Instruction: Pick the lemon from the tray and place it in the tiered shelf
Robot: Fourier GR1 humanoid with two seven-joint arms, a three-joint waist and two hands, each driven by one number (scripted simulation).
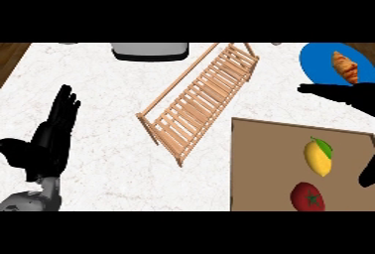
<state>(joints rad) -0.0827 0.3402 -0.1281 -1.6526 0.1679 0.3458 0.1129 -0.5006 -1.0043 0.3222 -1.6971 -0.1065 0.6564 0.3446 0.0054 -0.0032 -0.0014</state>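
A yellow lemon (318,158) with a green leaf lies in the brown tray (253,149) at the lower right. The wooden slatted tiered shelf (201,99) lies slantwise across the middle of the counter. My right hand (350,96) comes in from the right edge, open, its fingers stretched out over the tray's far rim and its thumb low at the right edge. It is to the right of the lemon, apart from it. My left hand (55,129) rests open at the left, fingers up, holding nothing.
A red tomato (307,197) lies in the tray just below the lemon. A blue plate (316,62) with a croissant (345,67) stands at the back right, partly behind my right hand. A grey object (150,50) sits at the back edge.
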